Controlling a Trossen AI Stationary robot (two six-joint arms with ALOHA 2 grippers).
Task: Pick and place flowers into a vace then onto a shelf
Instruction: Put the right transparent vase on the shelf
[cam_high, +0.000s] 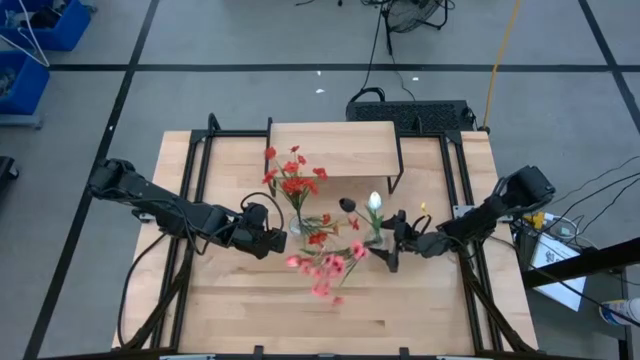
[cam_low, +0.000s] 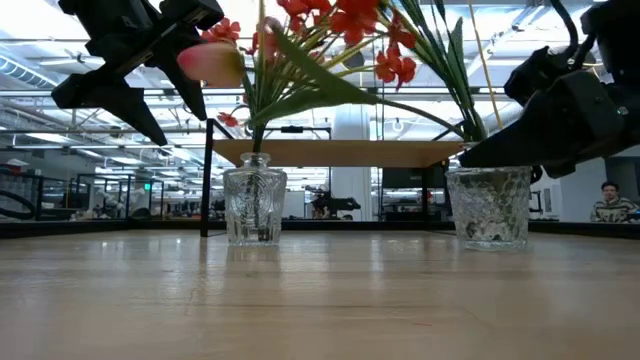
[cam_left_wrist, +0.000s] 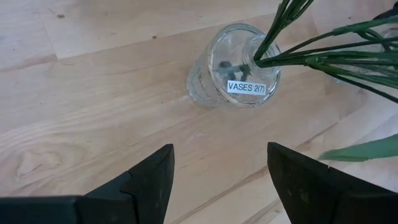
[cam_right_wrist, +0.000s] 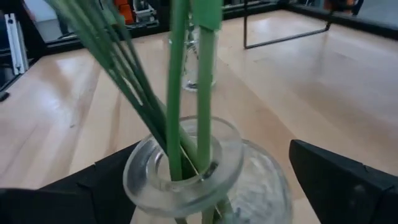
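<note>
R jaws (cam_right_wrist: 205, 186) released, straddling the R vase (cam_right_wrist: 186, 171), stems inside. L jaws (cam_left_wrist: 217, 180) released, just short of the L vase (cam_left_wrist: 235, 65), red flowers (cam_high: 293, 178) in it. Shelf (cam_high: 333, 147) behind both, bare. Glass: heavy-ish, slick, fragile. Stems floppy, top-heavy. Best grip looks like the vase neck, gently, kept upright.

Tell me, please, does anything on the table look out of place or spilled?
Nothing is spilled. Both glass vases, the left vase and the right vase, stand upright on the table with flowers in them. The pink flowers lean far out over the table. The shelf holds nothing.
</note>
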